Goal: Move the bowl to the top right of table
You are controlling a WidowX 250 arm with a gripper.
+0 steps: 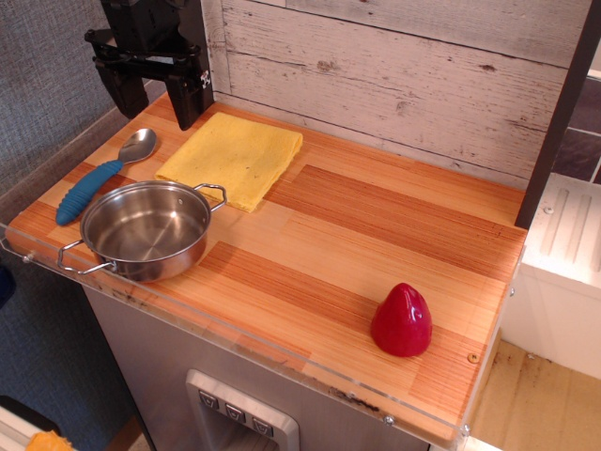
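Observation:
The bowl [146, 230] is a shiny round steel pot with two thin wire loop handles. It sits upright and empty near the front left edge of the striped wooden table [376, 235]. My black gripper [155, 99] hangs at the back left corner, above the table and well behind the bowl. Its two fingers [185, 103] are spread apart with nothing between them.
A yellow cloth [235, 155] lies flat just behind the bowl. A metal spoon with a blue handle [94, 183] lies left of the bowl. A red rounded object [402, 321] stands near the front right. A whitewashed plank wall [394, 75] backs the table.

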